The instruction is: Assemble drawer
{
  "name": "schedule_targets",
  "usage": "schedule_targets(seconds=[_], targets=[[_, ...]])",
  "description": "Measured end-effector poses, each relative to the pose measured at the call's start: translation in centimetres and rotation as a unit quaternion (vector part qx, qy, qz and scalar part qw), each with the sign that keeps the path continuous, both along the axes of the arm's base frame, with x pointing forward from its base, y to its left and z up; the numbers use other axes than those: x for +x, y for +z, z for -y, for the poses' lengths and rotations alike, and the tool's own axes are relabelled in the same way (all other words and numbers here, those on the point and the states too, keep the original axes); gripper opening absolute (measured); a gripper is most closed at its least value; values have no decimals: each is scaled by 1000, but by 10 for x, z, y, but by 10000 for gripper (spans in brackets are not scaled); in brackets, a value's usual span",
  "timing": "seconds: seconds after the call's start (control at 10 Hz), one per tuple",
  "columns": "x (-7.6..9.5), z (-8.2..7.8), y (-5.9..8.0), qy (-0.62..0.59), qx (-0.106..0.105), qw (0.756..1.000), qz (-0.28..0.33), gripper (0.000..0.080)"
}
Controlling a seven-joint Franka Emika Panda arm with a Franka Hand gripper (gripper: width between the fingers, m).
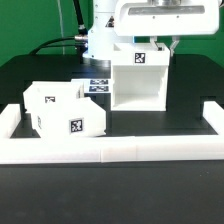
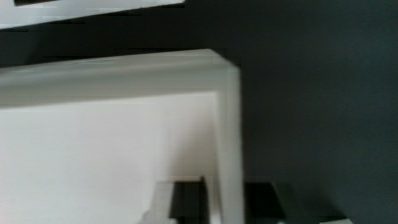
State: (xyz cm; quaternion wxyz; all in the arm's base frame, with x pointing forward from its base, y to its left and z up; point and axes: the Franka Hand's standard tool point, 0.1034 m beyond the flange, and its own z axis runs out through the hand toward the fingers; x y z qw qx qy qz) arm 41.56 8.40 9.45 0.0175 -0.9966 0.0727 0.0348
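The drawer housing [image 1: 138,78] is a tall white box with a black-and-white tag on its front top. It stands upright at the middle back of the table. Two small white trays [image 1: 45,100] [image 1: 76,116] sit close together to the exterior view's left of it, each with a tag. My gripper [image 1: 168,44] hangs over the housing's wall on the exterior view's right. In the wrist view the thin white wall [image 2: 221,120] runs between my two dark fingers [image 2: 185,205], which are still closing, so the gripper [image 2: 224,202] is not yet shut on it.
A low white wall strip [image 1: 110,150] borders the table at the front and both sides. The marker board [image 1: 99,86] lies flat behind the trays. The arm's white base [image 1: 100,35] stands at the back.
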Motion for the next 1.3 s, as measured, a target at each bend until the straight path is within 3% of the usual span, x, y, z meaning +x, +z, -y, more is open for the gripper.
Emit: schedule_targets(seconds=[0.1,0.8,1.3], targets=[[0,0,0,0,0,1000,0,36],[1,0,0,0,0,1000,0,36],[60,-2,0,11,13,1000,25,38]])
